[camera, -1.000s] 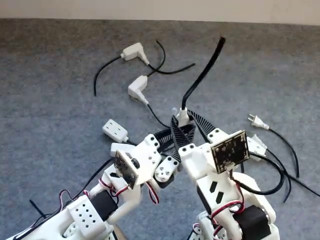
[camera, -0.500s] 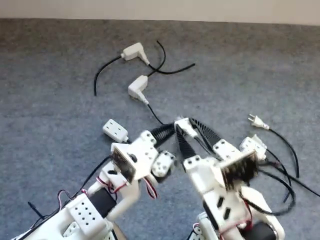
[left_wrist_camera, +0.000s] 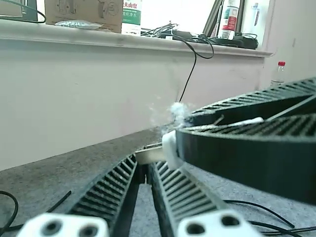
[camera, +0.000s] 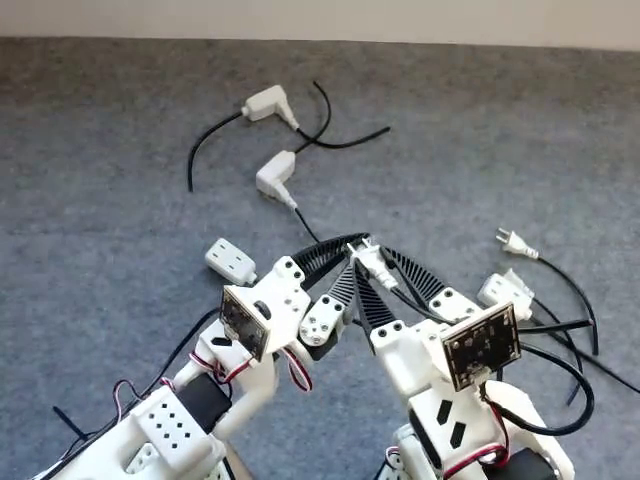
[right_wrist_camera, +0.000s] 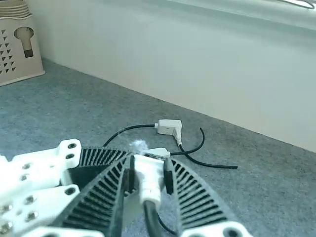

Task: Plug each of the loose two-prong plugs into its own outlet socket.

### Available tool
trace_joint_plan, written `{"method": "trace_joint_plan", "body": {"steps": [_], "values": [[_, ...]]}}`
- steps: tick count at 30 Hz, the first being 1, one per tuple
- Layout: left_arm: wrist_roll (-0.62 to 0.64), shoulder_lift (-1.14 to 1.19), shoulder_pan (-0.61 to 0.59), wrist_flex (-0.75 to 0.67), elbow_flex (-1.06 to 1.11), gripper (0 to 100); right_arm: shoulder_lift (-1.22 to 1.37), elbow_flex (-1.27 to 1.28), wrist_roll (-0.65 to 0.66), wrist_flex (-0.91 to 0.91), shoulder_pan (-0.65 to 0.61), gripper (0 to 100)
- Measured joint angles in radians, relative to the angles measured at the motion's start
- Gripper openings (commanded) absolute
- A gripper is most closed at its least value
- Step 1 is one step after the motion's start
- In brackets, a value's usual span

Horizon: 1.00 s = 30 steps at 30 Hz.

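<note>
Together, left gripper (left_wrist_camera: 146, 165) and right gripper (right_wrist_camera: 148, 165) pinch white plug (right_wrist_camera: 148, 185).

Setting: indoor workroom, likely lab or office. Grey carpet (camera: 100, 150) serves as the work surface. Left wrist view, top of frame: ledge (left_wrist_camera: 98, 40) carrying cardboard box (left_wrist_camera: 84, 12), bottles (left_wrist_camera: 230, 17), tangled cables (left_wrist_camera: 197, 37). Right wrist view, upper left: beige perforated basket (right_wrist_camera: 19, 44).

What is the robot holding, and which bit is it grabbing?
The right gripper pinches a white plastic plug by the sides of its body, black cord trailing back. The left gripper seems to nip its far end.
</note>
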Motion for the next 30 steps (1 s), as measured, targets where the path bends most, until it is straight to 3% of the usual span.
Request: {"method": "trace_joint_plan", "body": {"steps": [30], "values": [[-0.002,0.003,0.0,0.002,0.029,1,-0.002,0.06,0.069,0.103,-0.063,0.9]]}}
